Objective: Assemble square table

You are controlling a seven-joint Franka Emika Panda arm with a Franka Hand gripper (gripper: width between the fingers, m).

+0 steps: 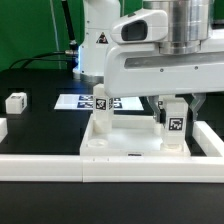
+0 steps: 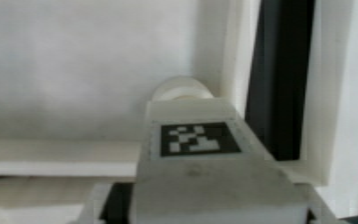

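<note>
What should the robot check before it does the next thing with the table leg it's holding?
1. Jaws gripping the held leg: ok, they are closed on it.
2. Held leg straight up: ok, it looks upright in the exterior view.
3. Held leg at a corner of the tabletop: ok, it is at the near corner on the exterior view's right.
4. Held leg seated in its hole: cannot tell, it is not clear whether the bottom of the leg is down in it.
5. Standing leg in place: ok, it is upright on the far corner.
6. Spare leg out of the way: ok, it lies apart, off to the exterior view's left.
</note>
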